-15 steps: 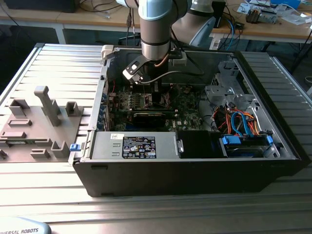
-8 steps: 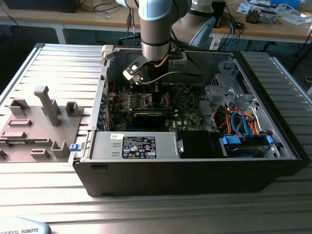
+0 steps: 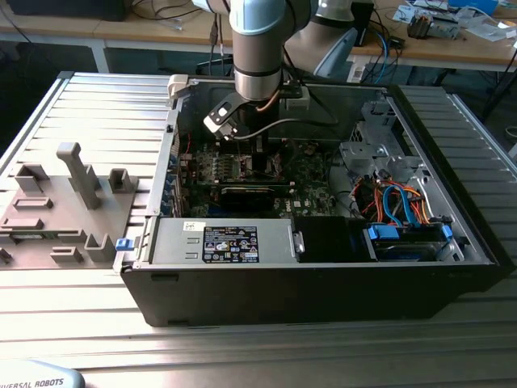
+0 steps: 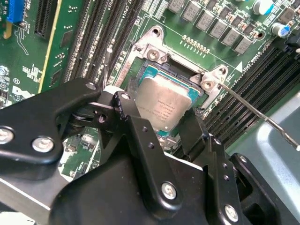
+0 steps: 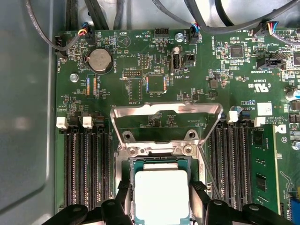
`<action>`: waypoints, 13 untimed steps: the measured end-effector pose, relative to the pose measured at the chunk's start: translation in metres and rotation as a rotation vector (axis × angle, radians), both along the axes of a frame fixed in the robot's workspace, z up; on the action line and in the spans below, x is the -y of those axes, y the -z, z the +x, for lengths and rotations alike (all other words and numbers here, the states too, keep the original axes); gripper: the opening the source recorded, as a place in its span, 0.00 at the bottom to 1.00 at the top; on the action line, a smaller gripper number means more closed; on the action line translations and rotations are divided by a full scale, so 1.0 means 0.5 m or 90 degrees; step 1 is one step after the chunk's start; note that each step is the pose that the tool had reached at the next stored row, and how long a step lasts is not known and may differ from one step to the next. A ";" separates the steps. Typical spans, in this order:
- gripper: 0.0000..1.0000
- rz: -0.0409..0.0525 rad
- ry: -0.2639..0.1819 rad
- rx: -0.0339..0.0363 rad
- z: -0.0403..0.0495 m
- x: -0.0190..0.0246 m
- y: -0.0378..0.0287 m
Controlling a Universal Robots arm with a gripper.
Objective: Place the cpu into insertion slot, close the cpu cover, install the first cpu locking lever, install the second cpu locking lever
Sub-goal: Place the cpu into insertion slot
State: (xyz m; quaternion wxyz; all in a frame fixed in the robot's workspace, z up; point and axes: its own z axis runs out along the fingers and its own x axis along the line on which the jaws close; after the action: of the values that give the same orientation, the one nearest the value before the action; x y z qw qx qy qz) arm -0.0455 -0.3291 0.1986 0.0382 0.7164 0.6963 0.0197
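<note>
The first step is in hand: the claw (image 5: 161, 206) is part open around the cpu (image 5: 161, 194) at its two sides, and the cpu rests in the insertion slot (image 5: 159, 161) with the cpu cover (image 5: 166, 115) up, though whether it sits fully flat cannot be told.

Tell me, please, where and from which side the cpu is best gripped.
Grip the cpu by two opposite thin edges, coming straight down from above. It is a flat square plate lying level over the insertion slot, so only its edges offer a hold. The gripper in both wrist views already has a finger at each side edge, with the cpu cover standing open behind.
</note>
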 end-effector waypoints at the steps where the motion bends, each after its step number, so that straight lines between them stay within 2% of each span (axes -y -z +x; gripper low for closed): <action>1: 0.62 0.0000 0.000 0.0000 0.000 -0.0001 -0.004; 4: 0.62 0.0001 0.000 0.0001 0.000 -0.0005 -0.026; 7: 0.62 0.0008 0.000 0.0000 0.000 -0.0088 -0.029; 9: 0.60 0.0007 0.000 -0.0001 0.000 -0.0106 -0.030; 10: 0.60 -0.0001 0.000 -0.0002 0.000 -0.0110 -0.034; 11: 0.47 -0.0004 0.000 -0.0001 0.000 -0.0111 -0.038; 12: 0.47 -0.0015 0.000 -0.0002 0.000 -0.0110 -0.043; 13: 0.41 -0.0018 0.000 -0.0002 0.000 -0.0111 -0.044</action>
State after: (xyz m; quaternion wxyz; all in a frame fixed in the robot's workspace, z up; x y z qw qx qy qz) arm -0.0454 -0.3236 0.2205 0.0391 0.7164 0.6964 0.0186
